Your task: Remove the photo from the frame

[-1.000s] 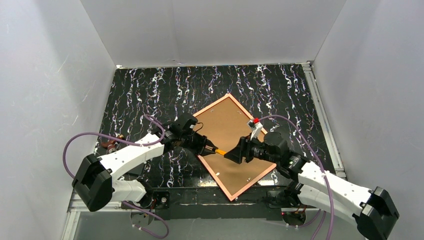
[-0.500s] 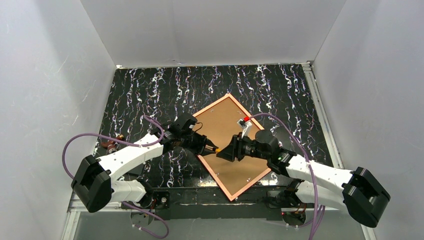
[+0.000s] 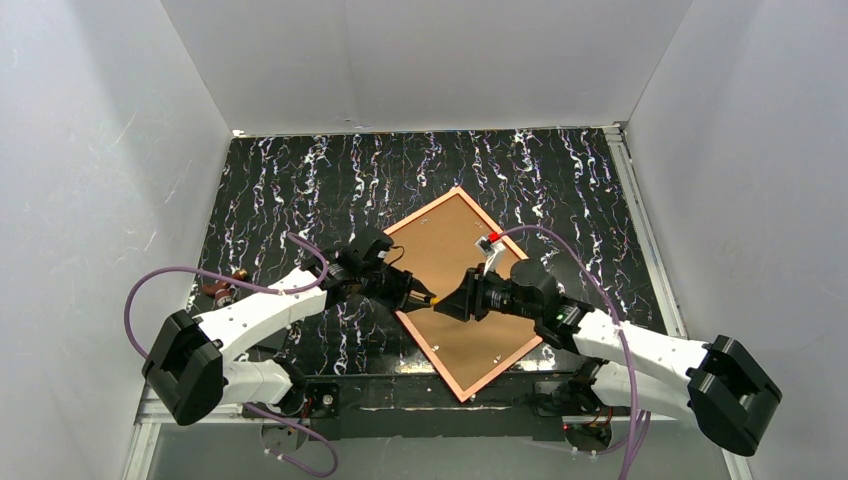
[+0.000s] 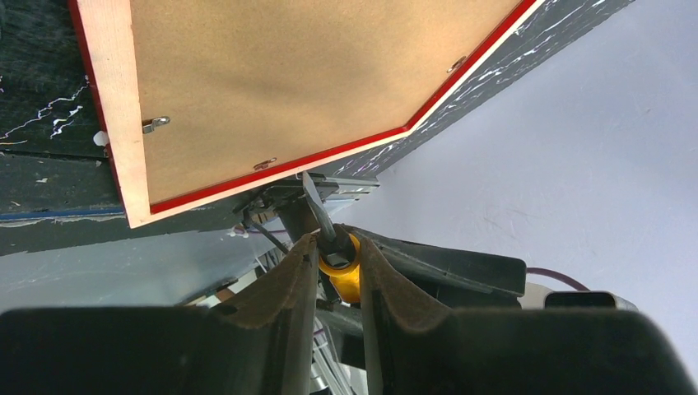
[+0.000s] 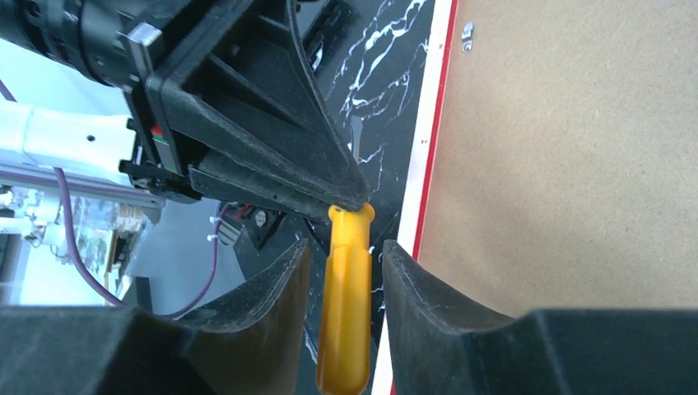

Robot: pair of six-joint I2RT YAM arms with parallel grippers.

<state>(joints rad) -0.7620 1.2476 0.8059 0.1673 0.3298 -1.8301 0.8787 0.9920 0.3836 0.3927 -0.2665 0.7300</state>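
The frame (image 3: 432, 358) lies face down on the table, a thin red rim (image 4: 329, 156) (image 5: 428, 148) set diamond-wise. The photo shows only its brown board back (image 3: 450, 240) (image 4: 288, 82) (image 5: 560, 164); its printed side is hidden. At the frame's left edge my left gripper (image 3: 425, 297) (image 4: 336, 243) is shut on a screwdriver with a yellow handle (image 4: 342, 267) (image 5: 346, 304). My right gripper (image 3: 445, 303) (image 5: 346, 247) faces it tip to tip. Its fingers stand on either side of the handle, a gap showing on each side.
Small metal turn clips (image 4: 156, 124) (image 4: 264, 164) (image 5: 467, 33) sit along the rim over the board. The black marbled table (image 3: 300, 180) is walled in white on three sides. A metal rail (image 3: 650, 240) runs along its right edge.
The right arm swung left to meet the left gripper, and its jaws narrowed around the yellow handle. The left arm and the frame stayed where they were.
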